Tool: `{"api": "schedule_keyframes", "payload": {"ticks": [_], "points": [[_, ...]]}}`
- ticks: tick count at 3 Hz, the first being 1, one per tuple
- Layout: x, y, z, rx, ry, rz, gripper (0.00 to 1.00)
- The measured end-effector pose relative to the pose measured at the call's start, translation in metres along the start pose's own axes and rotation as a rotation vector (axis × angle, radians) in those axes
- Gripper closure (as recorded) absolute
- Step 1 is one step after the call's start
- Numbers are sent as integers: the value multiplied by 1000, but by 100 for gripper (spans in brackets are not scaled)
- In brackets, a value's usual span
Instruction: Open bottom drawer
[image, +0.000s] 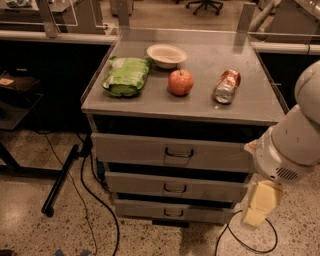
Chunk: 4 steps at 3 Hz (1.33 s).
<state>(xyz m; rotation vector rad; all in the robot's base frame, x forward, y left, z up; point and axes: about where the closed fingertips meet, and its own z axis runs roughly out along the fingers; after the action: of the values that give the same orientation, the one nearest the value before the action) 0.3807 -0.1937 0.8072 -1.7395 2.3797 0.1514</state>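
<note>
The bottom drawer (175, 212) is the lowest and narrowest of three grey metal fronts in the cabinet, shut, with a small dark loop handle (173, 213) at its centre. Above it are the middle drawer (176, 187) and the top drawer (172, 152), both shut. My arm comes in from the right as a large white body (295, 145). The gripper (259, 205) hangs pale yellow below it, at the right end of the lower drawers, near floor level and apart from the handle.
On the cabinet top (200, 102) lie a green chip bag (126, 76), a white bowl (166, 55), a red apple (180, 82) and a toppled soda can (227, 86). Black cables (95, 200) and a black stand leg (60, 181) lie on the speckled floor at left.
</note>
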Motion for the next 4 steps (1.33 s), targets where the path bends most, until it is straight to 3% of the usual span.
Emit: {"api": "schedule_keyframes", "payload": {"ticks": [1,2,3,4], "points": [[16,2,63,-40,18,60,0],[16,2,63,-41,18,60,0],[17,3,90,-81,-16,72,0],[24,-10,165,-138,-31,106,0]]}}
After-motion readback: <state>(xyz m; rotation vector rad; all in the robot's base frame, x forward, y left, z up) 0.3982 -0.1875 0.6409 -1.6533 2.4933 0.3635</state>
